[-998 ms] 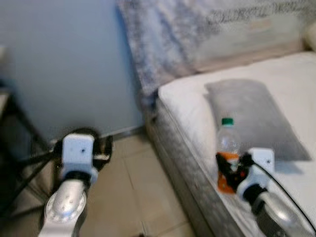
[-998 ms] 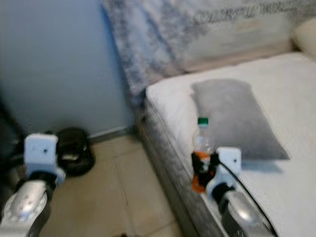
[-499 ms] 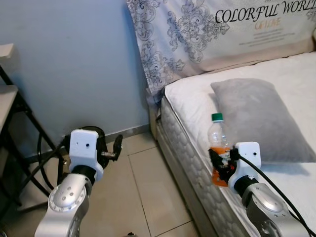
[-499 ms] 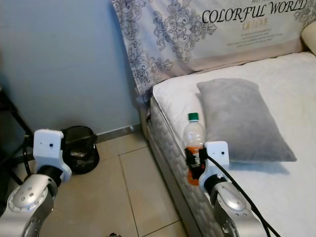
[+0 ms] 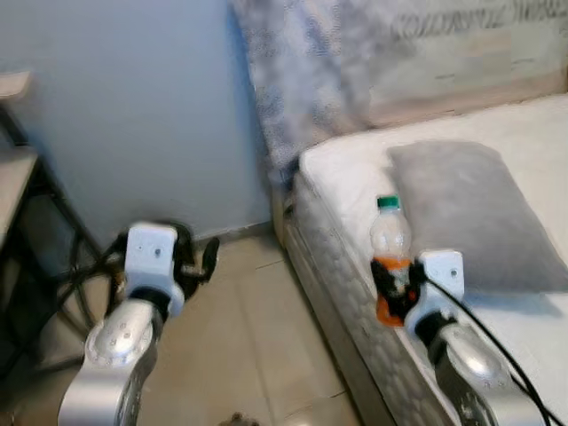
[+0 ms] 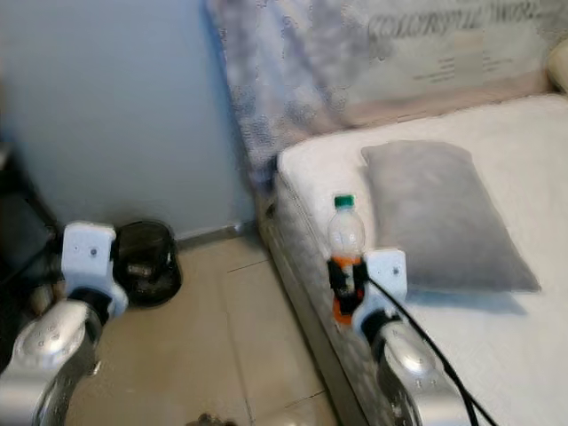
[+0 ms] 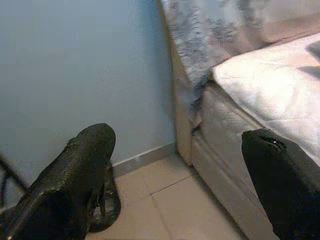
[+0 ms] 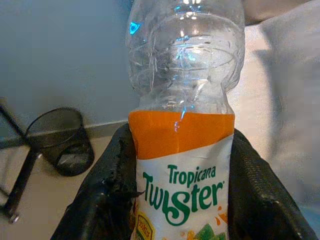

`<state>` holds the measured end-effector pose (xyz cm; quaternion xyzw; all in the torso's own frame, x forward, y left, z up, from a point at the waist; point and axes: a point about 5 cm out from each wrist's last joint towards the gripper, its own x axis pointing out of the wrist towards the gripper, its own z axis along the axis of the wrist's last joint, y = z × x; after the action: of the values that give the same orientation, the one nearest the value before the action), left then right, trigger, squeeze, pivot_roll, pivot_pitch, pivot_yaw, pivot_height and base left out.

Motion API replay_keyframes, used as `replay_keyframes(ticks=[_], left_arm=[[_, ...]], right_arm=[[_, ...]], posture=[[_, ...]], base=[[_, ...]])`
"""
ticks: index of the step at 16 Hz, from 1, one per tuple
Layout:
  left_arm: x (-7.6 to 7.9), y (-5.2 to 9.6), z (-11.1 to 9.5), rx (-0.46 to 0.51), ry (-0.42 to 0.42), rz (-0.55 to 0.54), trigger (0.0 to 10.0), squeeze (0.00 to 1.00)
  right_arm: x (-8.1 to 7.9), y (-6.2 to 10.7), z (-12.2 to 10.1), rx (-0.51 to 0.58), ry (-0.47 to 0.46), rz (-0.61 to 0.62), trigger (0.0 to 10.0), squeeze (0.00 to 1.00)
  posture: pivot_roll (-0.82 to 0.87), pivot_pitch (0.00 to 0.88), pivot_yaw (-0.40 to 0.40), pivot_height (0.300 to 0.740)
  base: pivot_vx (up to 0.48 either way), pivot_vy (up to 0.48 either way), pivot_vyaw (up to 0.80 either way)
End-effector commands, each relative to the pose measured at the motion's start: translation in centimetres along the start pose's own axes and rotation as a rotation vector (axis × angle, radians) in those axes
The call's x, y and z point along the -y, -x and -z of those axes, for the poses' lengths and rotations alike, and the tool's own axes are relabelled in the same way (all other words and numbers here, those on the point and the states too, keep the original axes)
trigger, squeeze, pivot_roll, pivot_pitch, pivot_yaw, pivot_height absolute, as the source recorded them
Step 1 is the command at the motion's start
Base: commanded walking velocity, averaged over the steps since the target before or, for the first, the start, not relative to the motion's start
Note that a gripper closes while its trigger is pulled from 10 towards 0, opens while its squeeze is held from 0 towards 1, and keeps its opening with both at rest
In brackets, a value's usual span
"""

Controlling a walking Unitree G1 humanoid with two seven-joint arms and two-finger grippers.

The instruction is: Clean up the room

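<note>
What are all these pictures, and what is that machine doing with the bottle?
It is a walking robot with two silver arms, tidying a bedroom. Two pictures come from cameras in its head, looking down at its own arms. The other two come from small cameras on its wrists, looking along its black fingers.

The right end effector grips an empty plastic bottle with a green cap and an orange label. The right wrist picture shows that bottle up close, between the two fingers.

The left end effector is open and holds nothing. It hangs over the tiled floor.

On the bed lies a grey pillow. By the blue wall stands a black mesh bin, perhaps where the bottle will go. The head pictures are a bit blurry.
</note>
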<state>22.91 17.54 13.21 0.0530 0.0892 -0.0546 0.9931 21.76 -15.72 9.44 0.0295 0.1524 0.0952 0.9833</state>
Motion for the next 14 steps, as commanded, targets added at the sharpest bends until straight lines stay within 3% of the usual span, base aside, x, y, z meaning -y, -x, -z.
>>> replay_keyframes(ticks=[1, 4, 7, 13, 14], left_arm=[[-0.2, -0.1, 0.3, -0.015, -0.002, -0.001, 10.0, 0.0], [0.1, -0.2, 0.4, -0.02, -0.001, 0.008, 10.0, 0.0], [0.0, -0.3, 0.4, -0.023, -0.003, 0.008, 10.0, 0.0], [0.0, -0.2, 0.5, -0.027, -0.003, 0.005, 10.0, 0.0], [0.0, -0.1, 0.6, -0.028, -0.004, 0.003, 10.0, 0.0]], right_arm=[[-0.1, -0.1, 0.0, 0.007, 0.005, -0.001, 10.0, 0.0], [0.5, -0.7, 0.4, -0.004, -0.042, 0.017, 10.0, 0.0], [1.0, -0.8, 0.4, -0.007, -0.004, 0.046, 10.0, 0.0], [0.0, -0.4, 0.4, 0.0, 0.009, -0.013, 10.0, 0.0], [0.0, -0.4, 0.4, -0.003, 0.014, -0.021, 10.0, 0.0]], posture=[[-0.03, 0.0, 0.058, 0.74], [-0.04, 0.0, 0.061, 0.74], [-0.04, 0.0, 0.062, 0.74], [-0.04, 0.0, 0.046, 0.74], [-0.03, 0.0, 0.039, 0.74]], base=[[0.0, 0.0, 0.8], [0.177, 0.0, 0.27], [0.282, 0.0, 0.0], [0.309, 0.0, 0.0], [0.311, 0.0, 0.8]])
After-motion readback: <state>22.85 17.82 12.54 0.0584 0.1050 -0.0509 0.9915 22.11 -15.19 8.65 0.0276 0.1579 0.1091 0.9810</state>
